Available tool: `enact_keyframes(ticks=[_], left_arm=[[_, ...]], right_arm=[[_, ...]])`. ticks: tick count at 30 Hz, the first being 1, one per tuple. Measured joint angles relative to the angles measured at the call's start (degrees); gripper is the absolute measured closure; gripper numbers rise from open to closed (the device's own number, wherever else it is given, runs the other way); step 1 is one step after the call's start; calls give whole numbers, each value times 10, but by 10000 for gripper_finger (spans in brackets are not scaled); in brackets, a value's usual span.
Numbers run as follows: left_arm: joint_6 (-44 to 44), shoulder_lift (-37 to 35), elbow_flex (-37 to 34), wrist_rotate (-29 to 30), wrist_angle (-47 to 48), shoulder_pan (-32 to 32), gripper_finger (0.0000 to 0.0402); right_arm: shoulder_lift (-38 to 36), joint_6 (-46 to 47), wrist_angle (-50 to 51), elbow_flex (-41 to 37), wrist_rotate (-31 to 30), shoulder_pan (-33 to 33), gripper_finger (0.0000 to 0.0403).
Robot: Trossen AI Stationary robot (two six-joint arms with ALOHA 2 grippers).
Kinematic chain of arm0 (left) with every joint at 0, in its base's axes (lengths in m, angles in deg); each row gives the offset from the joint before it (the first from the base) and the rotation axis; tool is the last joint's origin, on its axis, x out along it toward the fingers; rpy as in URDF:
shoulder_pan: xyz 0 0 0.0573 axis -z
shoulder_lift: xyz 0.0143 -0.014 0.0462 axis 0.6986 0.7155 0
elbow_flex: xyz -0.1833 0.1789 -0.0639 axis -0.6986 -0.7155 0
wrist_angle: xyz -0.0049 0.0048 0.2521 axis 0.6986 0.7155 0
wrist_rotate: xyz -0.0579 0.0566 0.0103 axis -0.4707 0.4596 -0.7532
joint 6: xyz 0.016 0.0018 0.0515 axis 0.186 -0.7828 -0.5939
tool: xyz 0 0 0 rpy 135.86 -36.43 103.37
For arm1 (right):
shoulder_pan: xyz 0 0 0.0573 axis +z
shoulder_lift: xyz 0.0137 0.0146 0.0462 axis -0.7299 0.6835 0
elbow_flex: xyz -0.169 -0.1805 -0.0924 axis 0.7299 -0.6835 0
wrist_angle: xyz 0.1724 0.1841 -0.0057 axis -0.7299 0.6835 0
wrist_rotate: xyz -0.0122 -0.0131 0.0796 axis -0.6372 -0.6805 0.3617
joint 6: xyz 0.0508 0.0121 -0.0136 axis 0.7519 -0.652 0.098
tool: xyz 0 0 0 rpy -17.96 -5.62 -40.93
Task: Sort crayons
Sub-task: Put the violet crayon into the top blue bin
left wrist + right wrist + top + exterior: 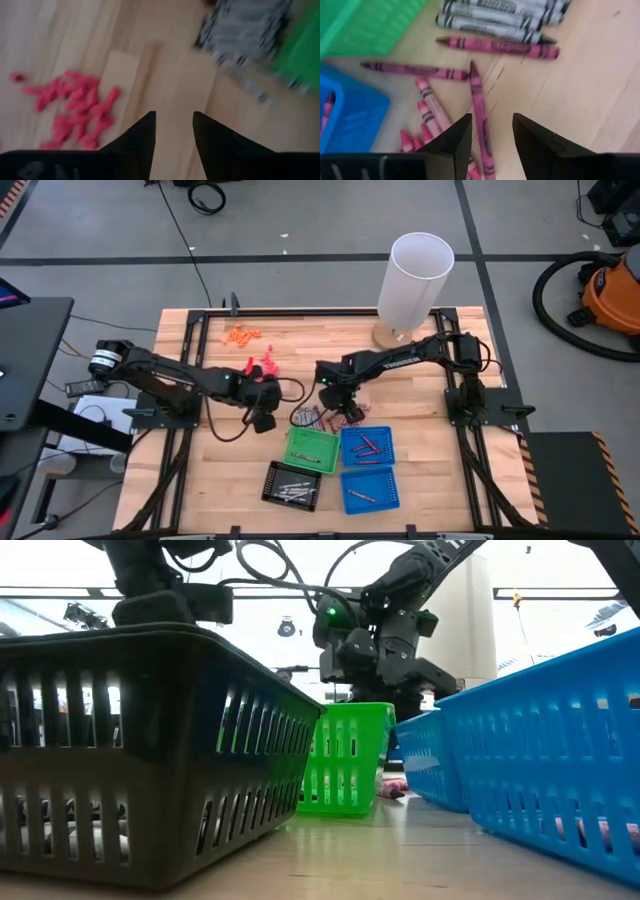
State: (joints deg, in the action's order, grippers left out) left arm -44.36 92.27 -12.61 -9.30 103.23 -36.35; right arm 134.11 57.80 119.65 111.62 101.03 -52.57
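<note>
Right gripper (492, 130) hangs with fingers apart, holding nothing, over your loose paper-wrapped crayons (482, 105) beside the slatted green basket (367, 25) (its far rim cut off). Left gripper (174, 131), likewise parted, looks empty; greys blur.

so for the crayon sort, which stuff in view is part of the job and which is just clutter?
In the job:
- crayons loose on the table
- green tray
- black tray
- two blue trays
- right gripper, open, above the crayons
- left gripper, open

Lying about:
- pink bits
- orange bits
- white cylinder
</note>
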Motion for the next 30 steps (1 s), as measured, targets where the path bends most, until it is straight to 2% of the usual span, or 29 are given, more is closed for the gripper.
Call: enact_keyframes(ticks=[6,19,30], left_arm=[[-2,-22,-1,34,98,-1,260],[-2,-117,-1,41,119,3,260],[-4,-166,-1,42,120,3,260]], right_arm=[[-1,-3,-3,-1,-27,10,253],[-4,8,-11,-1,-90,66,253],[-4,32,-50,-25,-85,52,253]])
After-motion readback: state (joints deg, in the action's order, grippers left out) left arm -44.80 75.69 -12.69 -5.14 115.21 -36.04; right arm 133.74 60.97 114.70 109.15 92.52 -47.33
